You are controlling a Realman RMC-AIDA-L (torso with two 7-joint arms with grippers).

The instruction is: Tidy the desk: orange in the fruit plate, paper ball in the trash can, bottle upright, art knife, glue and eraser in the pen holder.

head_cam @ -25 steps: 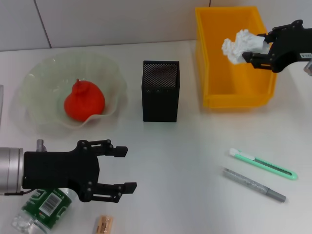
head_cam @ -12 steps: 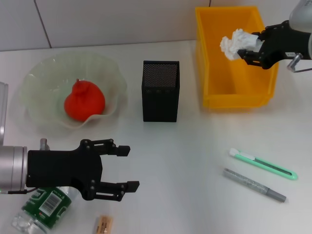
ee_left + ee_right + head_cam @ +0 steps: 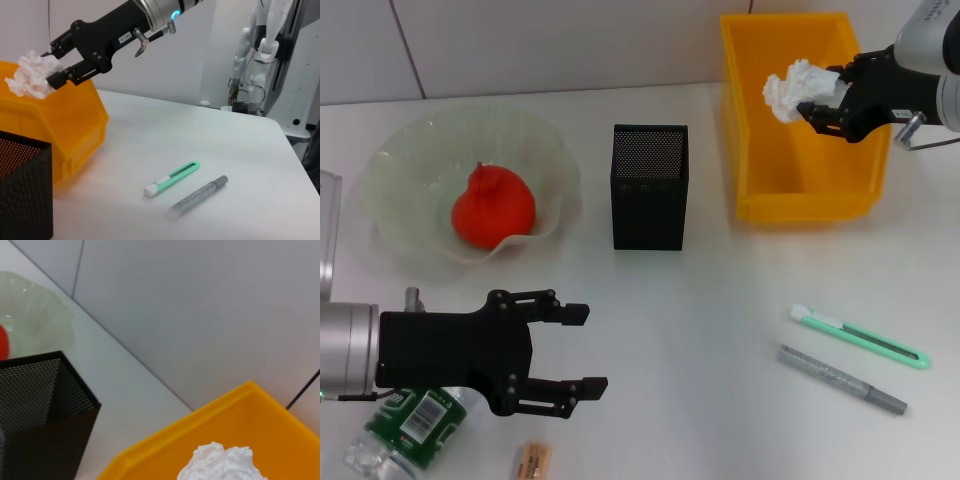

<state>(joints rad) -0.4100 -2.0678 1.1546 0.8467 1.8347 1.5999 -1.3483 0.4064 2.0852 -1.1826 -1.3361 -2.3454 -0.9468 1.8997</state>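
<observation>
Right gripper (image 3: 817,102) pinches paper ball (image 3: 788,88) above trash can (image 3: 760,190); wad probably overhangs near wall, so release risks spill; left gripper (image 3: 582,350) idle, spread

Worktop (image 3: 720,320): smooth matt white, faint grain in the left wrist view. Trash can (image 3: 760,150): glossy yellow-orange moulded plastic. Paper ball (image 3: 788,90): crumpled white paper, rough and matt. Pen holder (image 3: 649,187): black metal mesh, matt, fine perforations. Fruit plate (image 3: 545,160) at 9 o'clock of it: translucent pale-green, glassy sheen, ruffled rim. Orange (image 3: 493,208): red-orange skin, soft satin look. Bottle (image 3: 405,432): clear plastic, glossy printed green label. Eraser (image 3: 533,461): tan, dull. Art knife (image 3: 860,337): mint-green smooth plastic. Grey stick (image 3: 842,379) beside it: speckled silvery finish. Left end effector (image 3: 582,349), right end effector (image 3: 817,97): matt black; arm sleeves brushed silver metal.
</observation>
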